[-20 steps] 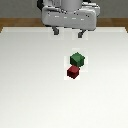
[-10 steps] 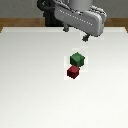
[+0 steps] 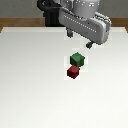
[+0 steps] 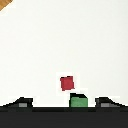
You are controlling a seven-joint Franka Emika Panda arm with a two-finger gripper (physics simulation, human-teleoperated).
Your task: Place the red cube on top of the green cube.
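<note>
Nearest on the white table (image 3: 30,85) sits the red cube (image 3: 73,72), resting flat. Just behind it, corner almost touching, is the slightly larger green cube (image 3: 77,59). Farther back, the arm hangs above the table with its fingers (image 3: 90,45) spread apart and holding nothing, well clear of both cubes.

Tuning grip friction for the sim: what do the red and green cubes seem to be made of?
Red cube: plain matte solid, maybe plastic or painted wood; flat colour, no shine or grain. Green cube: same matte, uniform look. As renders, the real material stays open.
</note>
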